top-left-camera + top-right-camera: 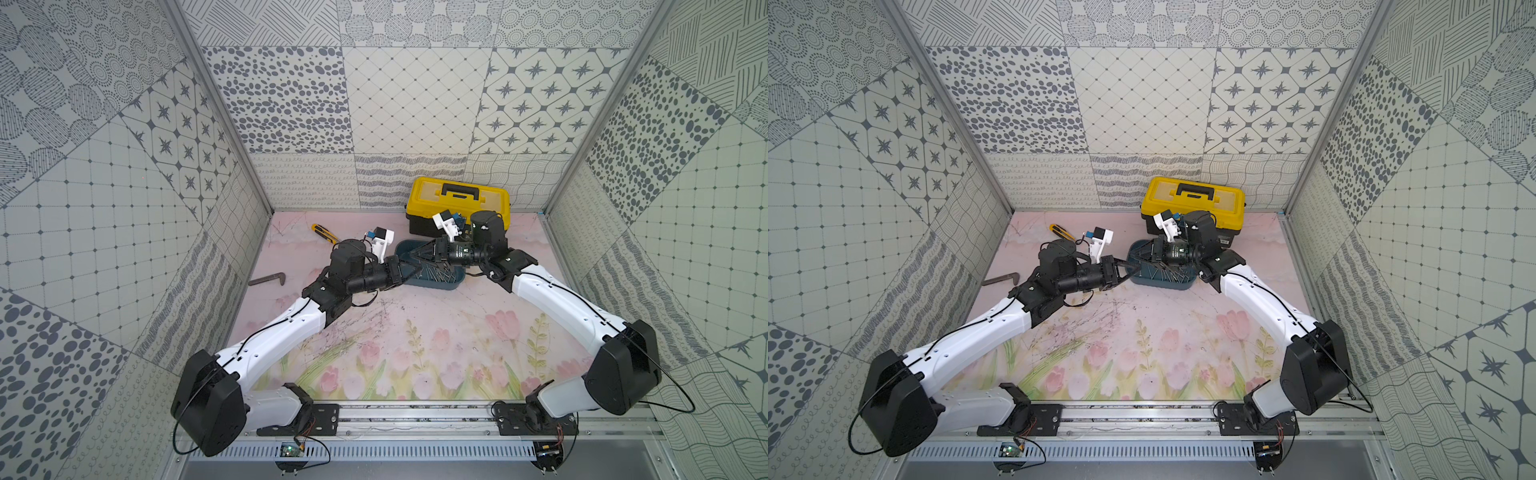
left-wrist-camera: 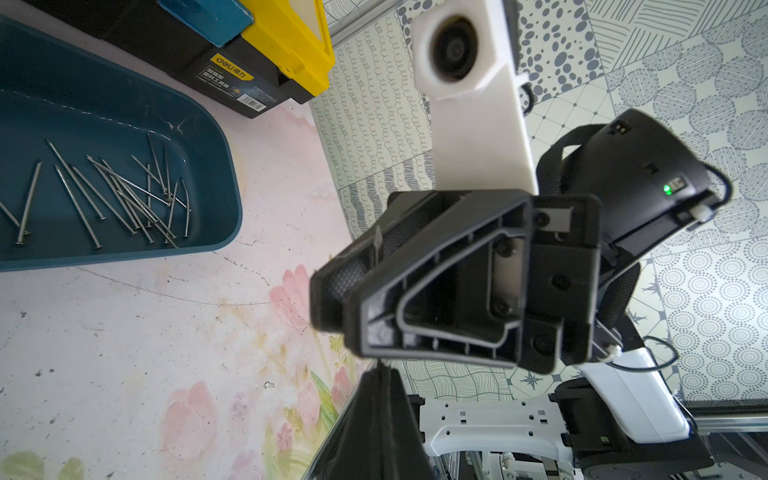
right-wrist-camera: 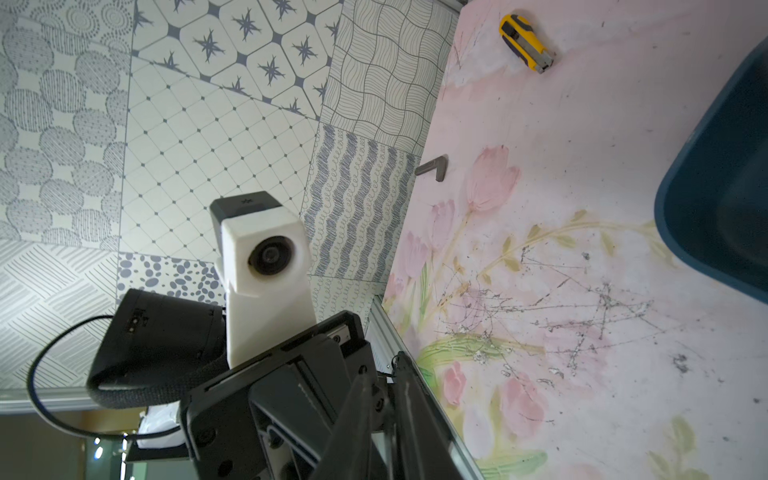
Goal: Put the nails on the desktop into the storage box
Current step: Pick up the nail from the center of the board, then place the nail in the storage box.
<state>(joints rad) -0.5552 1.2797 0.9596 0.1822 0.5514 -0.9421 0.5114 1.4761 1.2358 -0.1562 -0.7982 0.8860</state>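
Note:
The teal storage box (image 1: pixel 457 277) (image 1: pixel 1185 283) (image 2: pixel 226 174) (image 3: pixel 715 187) stands on the flowered desktop (image 1: pixel 415 332) in front of the toolbox. Several nails (image 1: pixel 436 276) (image 1: pixel 1169 276) (image 2: pixel 133 195) lie loose in it. Both grippers meet tip to tip just above the box's left end. My left gripper (image 1: pixel 419 271) (image 1: pixel 1138 268) (image 2: pixel 379 370) is shut on one nail (image 2: pixel 377 245), whose shaft runs up between the fingers of my right gripper (image 1: pixel 410 254) (image 1: pixel 1134 260) (image 2: pixel 332 291) (image 3: pixel 382 365). The right gripper's jaws are still open around that nail.
A yellow-and-black toolbox (image 1: pixel 457 199) (image 2: pixel 291 50) stands at the back wall behind the box. A yellow utility knife (image 1: pixel 324 233) (image 3: pixel 525 43) lies at the back left. An L-shaped dark metal bar (image 1: pixel 268 279) (image 3: pixel 434 168) lies near the left wall.

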